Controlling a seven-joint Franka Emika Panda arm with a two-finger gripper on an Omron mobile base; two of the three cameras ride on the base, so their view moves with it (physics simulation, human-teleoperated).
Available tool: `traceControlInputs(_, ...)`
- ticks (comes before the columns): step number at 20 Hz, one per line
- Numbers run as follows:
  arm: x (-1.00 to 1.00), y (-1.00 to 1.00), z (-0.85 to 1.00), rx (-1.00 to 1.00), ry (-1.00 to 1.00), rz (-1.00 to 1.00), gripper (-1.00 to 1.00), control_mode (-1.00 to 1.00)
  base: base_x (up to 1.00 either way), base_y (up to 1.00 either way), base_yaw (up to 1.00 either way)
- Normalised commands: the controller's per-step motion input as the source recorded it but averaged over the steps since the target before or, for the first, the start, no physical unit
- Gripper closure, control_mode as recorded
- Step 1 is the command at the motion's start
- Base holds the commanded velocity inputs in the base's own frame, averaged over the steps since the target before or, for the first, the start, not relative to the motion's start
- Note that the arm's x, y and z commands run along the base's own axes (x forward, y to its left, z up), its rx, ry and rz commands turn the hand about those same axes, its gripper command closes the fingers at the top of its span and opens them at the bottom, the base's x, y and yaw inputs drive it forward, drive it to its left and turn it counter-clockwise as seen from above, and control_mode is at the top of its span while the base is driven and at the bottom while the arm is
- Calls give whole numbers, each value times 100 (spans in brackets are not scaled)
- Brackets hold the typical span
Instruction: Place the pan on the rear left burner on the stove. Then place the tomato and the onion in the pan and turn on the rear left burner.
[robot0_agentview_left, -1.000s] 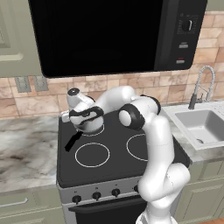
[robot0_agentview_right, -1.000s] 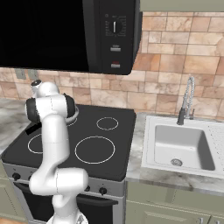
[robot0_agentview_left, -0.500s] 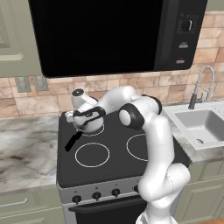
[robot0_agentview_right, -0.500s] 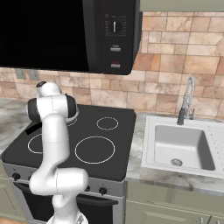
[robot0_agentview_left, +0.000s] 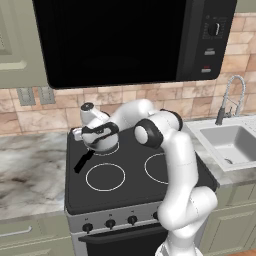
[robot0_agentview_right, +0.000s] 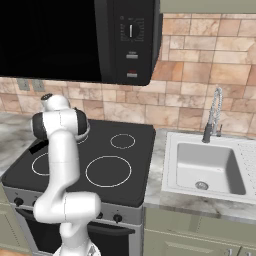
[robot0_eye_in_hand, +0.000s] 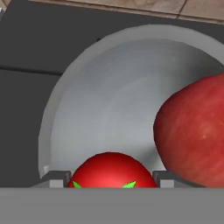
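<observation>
The grey metal pan (robot0_eye_in_hand: 109, 105) sits at the rear left of the black stove (robot0_agentview_left: 130, 192), its black handle (robot0_agentview_left: 82, 162) pointing to the front left. It covers the rear left burner. My gripper (robot0_agentview_left: 100, 144) hangs just over the pan, pointing down. In the hand view the red tomato (robot0_eye_in_hand: 111, 168) with green leaves sits between my two fingertips (robot0_eye_in_hand: 54, 178), which press against its sides just above the pan floor. The larger plain red onion (robot0_eye_in_hand: 192, 131) lies inside the pan at the right of that view, beside the tomato.
A row of black knobs (robot0_agentview_left: 110, 223) runs along the stove's silver front. A black microwave (robot0_agentview_left: 130, 40) hangs above. A marble counter (robot0_agentview_left: 30, 165) lies to the left; a sink (robot0_agentview_right: 205, 167) with a faucet (robot0_agentview_right: 214, 112) is to the right.
The hand has edged slightly to the right over the pan. The pan stays where it was.
</observation>
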Motion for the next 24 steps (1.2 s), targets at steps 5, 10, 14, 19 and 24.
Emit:
traceControlInputs(5,7,0,-5,0,5,-1,-100,-100,0,0,0)
traceControlInputs(10,0,-8,0,0,0,-2,-100,-100,0,0,0)
traceControlInputs(14,-2,-10,0,0,0,-2,-100,-100,0,0,0)
traceControlInputs(19,-24,-2,0,0,0,-2,-100,-100,0,0,0)
traceControlInputs(24,-40,-7,3,0,0,-2,-100,-100,0,0,0)
